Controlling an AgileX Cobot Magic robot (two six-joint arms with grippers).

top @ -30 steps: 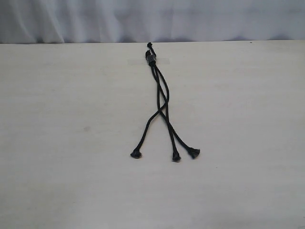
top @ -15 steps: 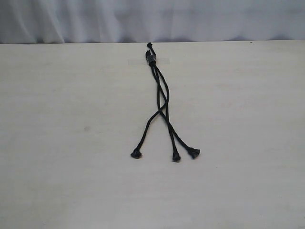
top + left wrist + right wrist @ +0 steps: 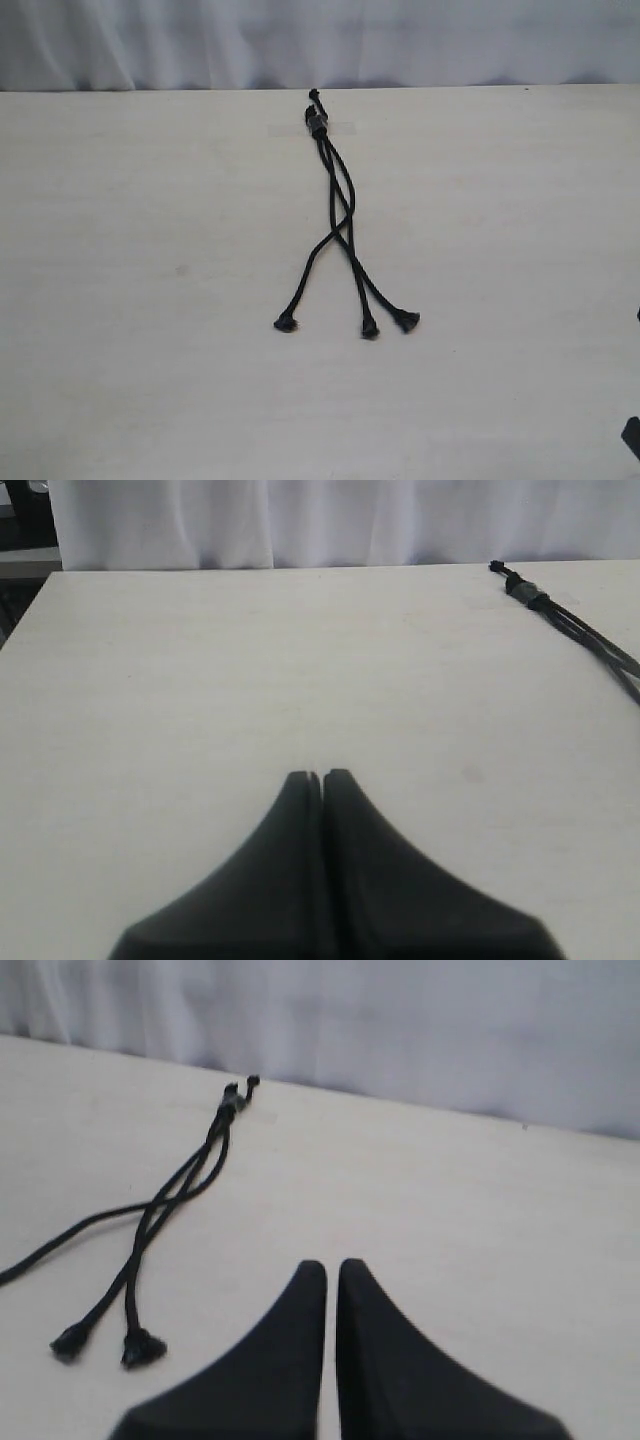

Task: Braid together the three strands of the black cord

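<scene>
The black cord (image 3: pixel 334 190) lies on the pale table (image 3: pixel 150 250), its knot and band (image 3: pixel 318 122) at the far end. The three strands cross midway and fan toward the near side, ending in frayed knobs at left (image 3: pixel 285 324), middle (image 3: pixel 370 329) and right (image 3: pixel 407 321). My left gripper (image 3: pixel 321 776) is shut and empty, well away from the band (image 3: pixel 520 585). My right gripper (image 3: pixel 332 1266) is shut with only a sliver between the fingers, holding nothing, beside two knobs (image 3: pixel 142 1348). Only a dark bit of the right arm (image 3: pixel 631 436) shows in the exterior view.
A white curtain (image 3: pixel 320 40) hangs behind the table's far edge. A strip of pale tape (image 3: pixel 343 128) lies under the cord's band. A faint spot (image 3: pixel 181 269) marks the tabletop left of the strands.
A dark part of the right arm has come into the lower right edge of the exterior view. The cord lies as before.
</scene>
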